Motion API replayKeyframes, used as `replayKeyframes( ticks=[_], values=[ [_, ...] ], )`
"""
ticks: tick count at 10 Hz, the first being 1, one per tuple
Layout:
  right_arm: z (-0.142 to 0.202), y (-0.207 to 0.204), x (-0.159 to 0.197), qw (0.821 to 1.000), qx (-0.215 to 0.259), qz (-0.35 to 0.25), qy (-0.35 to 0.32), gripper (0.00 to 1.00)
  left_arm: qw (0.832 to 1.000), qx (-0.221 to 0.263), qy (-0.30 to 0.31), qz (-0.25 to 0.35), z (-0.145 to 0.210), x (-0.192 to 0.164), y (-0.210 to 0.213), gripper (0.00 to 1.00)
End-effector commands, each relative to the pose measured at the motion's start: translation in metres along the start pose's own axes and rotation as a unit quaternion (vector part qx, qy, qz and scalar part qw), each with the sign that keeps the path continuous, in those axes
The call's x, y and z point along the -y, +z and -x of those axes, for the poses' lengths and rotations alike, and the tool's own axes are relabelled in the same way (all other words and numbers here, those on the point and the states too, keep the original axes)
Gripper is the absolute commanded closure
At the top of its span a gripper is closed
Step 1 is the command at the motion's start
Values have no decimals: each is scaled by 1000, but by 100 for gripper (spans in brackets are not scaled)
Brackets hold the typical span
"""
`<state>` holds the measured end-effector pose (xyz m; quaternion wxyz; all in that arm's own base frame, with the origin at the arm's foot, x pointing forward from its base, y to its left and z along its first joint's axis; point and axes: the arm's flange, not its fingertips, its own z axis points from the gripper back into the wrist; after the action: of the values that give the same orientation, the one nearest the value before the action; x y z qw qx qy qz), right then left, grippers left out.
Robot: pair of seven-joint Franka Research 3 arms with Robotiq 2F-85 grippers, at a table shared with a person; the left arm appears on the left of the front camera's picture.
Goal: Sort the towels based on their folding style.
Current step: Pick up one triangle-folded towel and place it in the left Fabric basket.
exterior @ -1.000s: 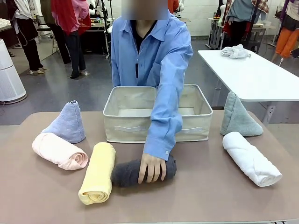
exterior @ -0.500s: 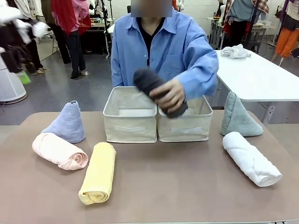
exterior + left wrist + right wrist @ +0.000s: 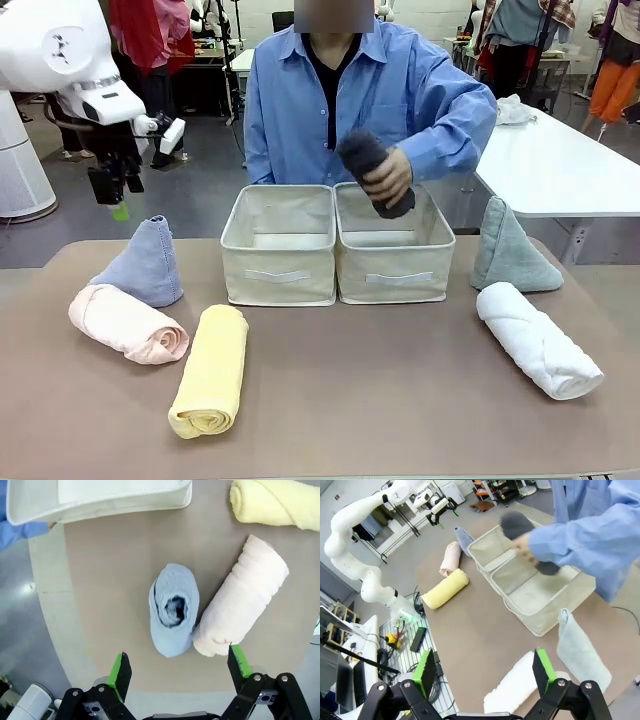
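The person's hand [image 3: 392,178] has carried the dark grey roll [image 3: 362,155] up over the right basket [image 3: 393,285], so we take rolls to belong there, while our left gripper [image 3: 179,662], jaws apart like those of our right gripper [image 3: 485,666], has arrived above the pale blue cone [image 3: 172,607] at far left.
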<state>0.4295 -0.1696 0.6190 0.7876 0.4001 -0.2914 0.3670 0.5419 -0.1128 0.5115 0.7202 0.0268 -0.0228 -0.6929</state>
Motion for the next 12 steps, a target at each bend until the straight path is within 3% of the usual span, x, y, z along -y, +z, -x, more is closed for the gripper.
replayKeyframes(
  ticks=[1,8,12],
  values=[
    [-1,0,1,1000,9,-3,1,0,1000,13,-26,6,-1,2,-6,0],
    [-1,0,1,1000,9,-3,1,0,996,42,-49,63,-21,-5,-68,0],
    [-1,0,1,1000,9,-3,1,0,996,36,-47,61,-21,-9,-71,0]
  ],
)
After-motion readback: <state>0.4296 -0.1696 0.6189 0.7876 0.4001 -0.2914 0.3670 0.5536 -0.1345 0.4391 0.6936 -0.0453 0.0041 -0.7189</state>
